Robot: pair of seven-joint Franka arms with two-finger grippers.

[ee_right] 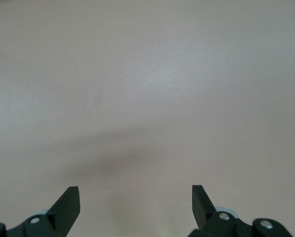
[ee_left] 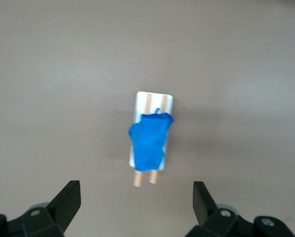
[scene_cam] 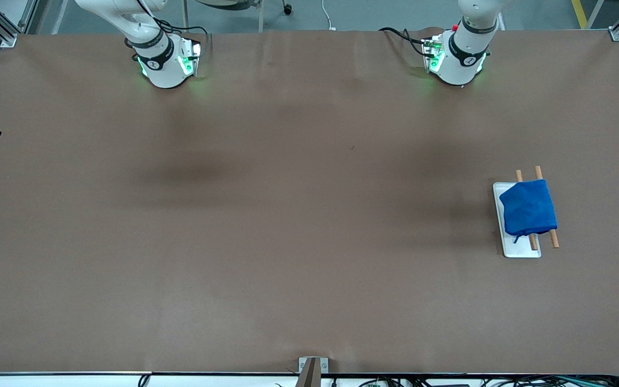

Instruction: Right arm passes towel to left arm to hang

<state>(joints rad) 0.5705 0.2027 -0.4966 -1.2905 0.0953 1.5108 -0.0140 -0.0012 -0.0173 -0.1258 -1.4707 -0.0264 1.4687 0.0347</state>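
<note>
small bright blue soft cloth towel (scene_cam: pixel 527 208) rumpled, draped over two wooden rods (scene_cam: pixel 554 238) on white tray (scene_cam: pixel 522 251), left-arm end of brown desk (scene_cam: pixel 288 215) | left end effector (ee_left: pixel 136 203) spread, high over towel | right end effector (ee_right: pixel 136 202) spread, over bare desk

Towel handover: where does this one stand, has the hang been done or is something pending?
The towel already lies draped over the two wooden rods of the white tray, toward the left arm's end of the table, so the hang looks done. Nothing is in hand: the left gripper is open high over the tray, and the right gripper is open over bare table. Nothing appears left.
</note>
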